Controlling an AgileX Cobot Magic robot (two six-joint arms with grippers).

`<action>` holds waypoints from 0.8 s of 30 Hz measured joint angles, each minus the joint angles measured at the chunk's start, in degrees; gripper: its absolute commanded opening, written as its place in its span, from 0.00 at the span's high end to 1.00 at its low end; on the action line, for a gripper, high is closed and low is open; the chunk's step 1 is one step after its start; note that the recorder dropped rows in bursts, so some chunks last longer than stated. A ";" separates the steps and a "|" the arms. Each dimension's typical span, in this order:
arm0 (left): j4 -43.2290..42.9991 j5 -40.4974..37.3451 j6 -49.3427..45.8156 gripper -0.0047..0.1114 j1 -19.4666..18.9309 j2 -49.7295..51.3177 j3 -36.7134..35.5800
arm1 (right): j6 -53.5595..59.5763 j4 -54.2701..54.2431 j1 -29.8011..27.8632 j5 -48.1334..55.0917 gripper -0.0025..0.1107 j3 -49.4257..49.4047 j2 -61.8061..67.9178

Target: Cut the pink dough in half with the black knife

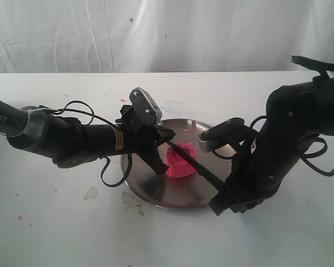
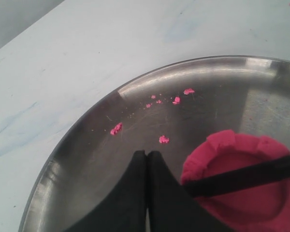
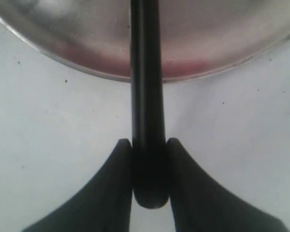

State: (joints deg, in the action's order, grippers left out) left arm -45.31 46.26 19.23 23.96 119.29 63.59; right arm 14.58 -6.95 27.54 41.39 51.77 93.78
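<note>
Exterior view: the dough [image 1: 181,162] sits mid-frame on the plate [image 1: 167,192]. It looks like one lump, so I judge the cut is not yet made. The knife [image 1: 203,171] slants from my right jaws at lower right up across the dough. My left arm [image 1: 72,139] reaches in from the left, with its jaws tipped down just beside the dough.

Left wrist view: my left jaws are pressed together, empty. The blade lies over the dough's rim at lower right.

Right wrist view: my right jaws are clenched on the knife's handle, just off the plate, over the surface [image 3: 48,121].
</note>
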 measured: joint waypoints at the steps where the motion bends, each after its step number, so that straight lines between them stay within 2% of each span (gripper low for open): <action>1: 0.00 0.00 0.00 0.96 0.00 0.00 0.00 | 0.00 -0.15 0.00 0.00 0.98 0.00 0.04; 24: 1.23 -0.50 -0.21 0.96 0.00 0.00 0.00 | 0.00 -0.78 0.00 -0.11 0.98 0.00 1.39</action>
State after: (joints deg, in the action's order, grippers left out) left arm -44.08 45.76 19.02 23.96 119.29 63.59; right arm 14.58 -7.73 27.54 41.28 51.77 95.17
